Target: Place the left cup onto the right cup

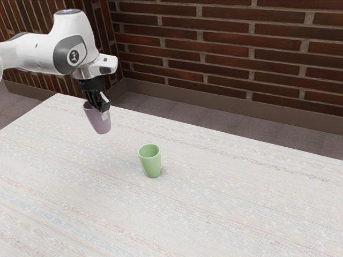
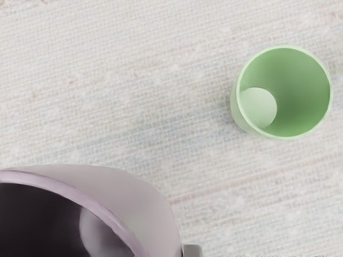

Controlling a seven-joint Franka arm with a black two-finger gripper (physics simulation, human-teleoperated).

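Note:
A mauve cup (image 1: 97, 120) hangs in the air above the table, a little tilted, with my gripper (image 1: 97, 101) shut on its rim. In the wrist view the same mauve cup (image 2: 91, 209) looms large and blurred just under my hand. A green cup (image 1: 150, 160) stands upright on the table, to the exterior view's right of the held cup and lower. From above, the green cup (image 2: 282, 92) shows an open mouth and nothing inside, well apart from the mauve one.
The pale woven tabletop (image 1: 225, 203) stretches wide around both cups. A red brick wall (image 1: 225, 48) runs behind the table, with a strip of dark floor (image 1: 225, 120) between them.

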